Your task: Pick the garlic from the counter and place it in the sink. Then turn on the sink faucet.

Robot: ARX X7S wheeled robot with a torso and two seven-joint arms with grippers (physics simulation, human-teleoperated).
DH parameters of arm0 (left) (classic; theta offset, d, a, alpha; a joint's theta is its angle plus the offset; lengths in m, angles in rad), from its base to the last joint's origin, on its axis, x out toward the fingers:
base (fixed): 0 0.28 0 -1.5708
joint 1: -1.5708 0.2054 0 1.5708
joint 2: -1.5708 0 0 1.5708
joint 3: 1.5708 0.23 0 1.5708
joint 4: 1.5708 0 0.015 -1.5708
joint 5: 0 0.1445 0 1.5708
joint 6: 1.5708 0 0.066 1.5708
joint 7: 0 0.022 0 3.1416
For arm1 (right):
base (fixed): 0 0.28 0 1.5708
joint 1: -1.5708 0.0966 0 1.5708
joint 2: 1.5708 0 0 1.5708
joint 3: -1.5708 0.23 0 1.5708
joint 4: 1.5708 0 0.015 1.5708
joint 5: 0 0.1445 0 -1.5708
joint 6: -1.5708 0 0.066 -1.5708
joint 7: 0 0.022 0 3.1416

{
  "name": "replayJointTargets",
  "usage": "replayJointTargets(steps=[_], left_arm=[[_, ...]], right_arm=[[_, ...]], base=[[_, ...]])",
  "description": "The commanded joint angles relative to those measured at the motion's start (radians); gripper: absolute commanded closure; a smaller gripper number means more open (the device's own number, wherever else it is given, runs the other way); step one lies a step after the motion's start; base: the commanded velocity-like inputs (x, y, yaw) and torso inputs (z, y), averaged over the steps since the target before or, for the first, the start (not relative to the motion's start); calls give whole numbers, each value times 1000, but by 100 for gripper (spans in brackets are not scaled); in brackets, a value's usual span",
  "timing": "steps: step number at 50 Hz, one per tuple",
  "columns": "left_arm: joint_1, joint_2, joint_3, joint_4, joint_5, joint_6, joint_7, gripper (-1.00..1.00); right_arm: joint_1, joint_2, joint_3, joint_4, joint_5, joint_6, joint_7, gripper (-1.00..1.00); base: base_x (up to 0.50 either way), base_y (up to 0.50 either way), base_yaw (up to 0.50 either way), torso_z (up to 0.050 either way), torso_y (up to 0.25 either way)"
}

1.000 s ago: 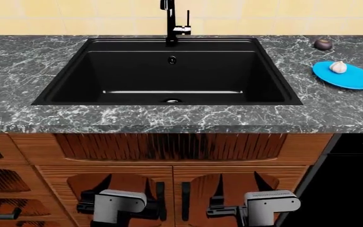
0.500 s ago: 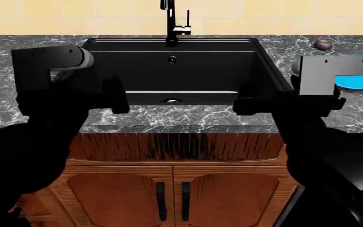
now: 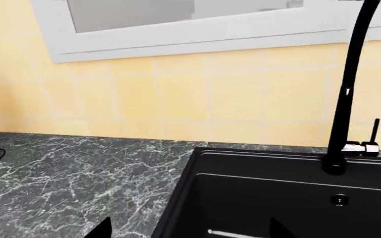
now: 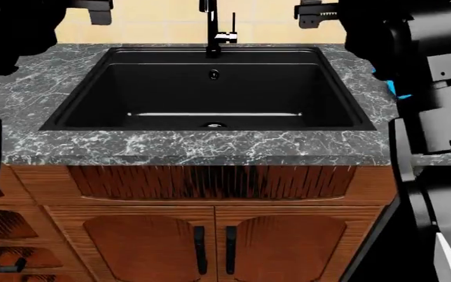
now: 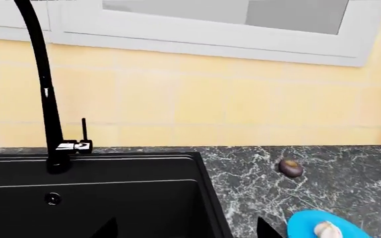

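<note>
The small off-white lumpy garlic bulb point(image 5: 327, 229) is sitting on a round blue plate point(image 5: 303, 221) on the dark veined marble countertop point(image 5: 349, 173), right of the matte black basin point(image 4: 209, 88). It is lying nearer the right arm, just past its fingers point(image 5: 263, 228); both arms' fingers are spread open, holding nothing.

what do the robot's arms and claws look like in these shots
In the head view both arms are bulky, glossy black housings with rounded joints. The right arm carries blocky grey panels with small round fastener marks; the left arm looks all black. Each claw shows only dark pointed fingertips at the wrist views' edge. No cables or lettering are visible.
</note>
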Motion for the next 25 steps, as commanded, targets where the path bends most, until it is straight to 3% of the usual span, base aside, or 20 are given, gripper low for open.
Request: replayJointTargets(steps=[1, 5, 10, 25], left_arm=[[-147, 108, 81, -581, 229, 338, 211, -100], [-149, 101, 12, -581, 291, 307, 191, -100], [-134, 93, -73, -581, 348, 329, 176, -100], [-132, 108, -181, -581, 500, 304, 215, -100]], right_arm=[[133, -111, 22, 504, -240, -280, -32, -100], [124, -117, 77, 504, -326, -246, -47, -100], [118, -118, 125, 504, -398, -238, -36, -100], [120, -119, 174, 504, -463, -228, -66, -100]], base=[[0, 0, 0, 0, 0], [84, 0, 0, 0, 0], [500, 0, 0, 0, 0], [500, 0, 0, 0, 0]])
